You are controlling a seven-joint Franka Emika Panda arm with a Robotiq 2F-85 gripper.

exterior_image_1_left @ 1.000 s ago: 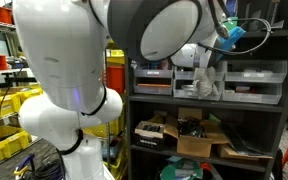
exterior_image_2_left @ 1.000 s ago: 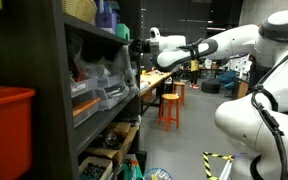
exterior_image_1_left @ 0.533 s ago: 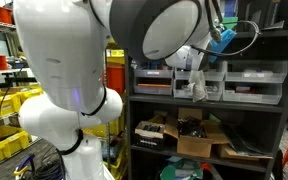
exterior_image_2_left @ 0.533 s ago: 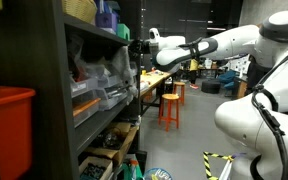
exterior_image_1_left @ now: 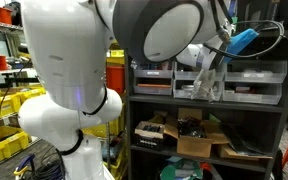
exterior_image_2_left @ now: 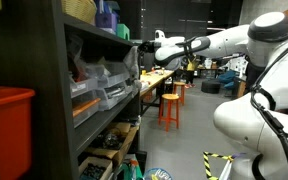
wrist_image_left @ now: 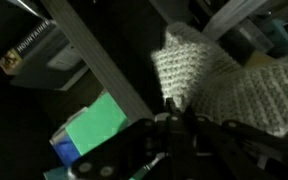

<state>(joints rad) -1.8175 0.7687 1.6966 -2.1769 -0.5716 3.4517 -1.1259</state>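
Observation:
My gripper [wrist_image_left: 172, 108] is shut on the edge of a cream knitted cloth [wrist_image_left: 199, 72], which fills the upper right of the wrist view. In an exterior view the cloth [exterior_image_1_left: 204, 85] hangs from the gripper [exterior_image_1_left: 211, 66] in front of the middle shelf of a dark shelf unit [exterior_image_1_left: 134, 110]. From the other side, the arm reaches across to the shelf's front edge, with the gripper [exterior_image_2_left: 136, 50] at the upper shelf level; the cloth can be seen hanging there.
Grey plastic drawers [exterior_image_1_left: 254, 75] line the shelf behind the cloth, with cardboard boxes [exterior_image_1_left: 199, 142] below. A grey shelf beam [wrist_image_left: 99, 60] and a green box [wrist_image_left: 94, 125] lie close to the gripper. A red bin [exterior_image_2_left: 6, 110] and orange stool [exterior_image_2_left: 170, 105] stand nearby.
The wrist has swung a little sideways and back along the shelf front, and the hanging cloth swings with it. The gripper stays shut on the cloth.

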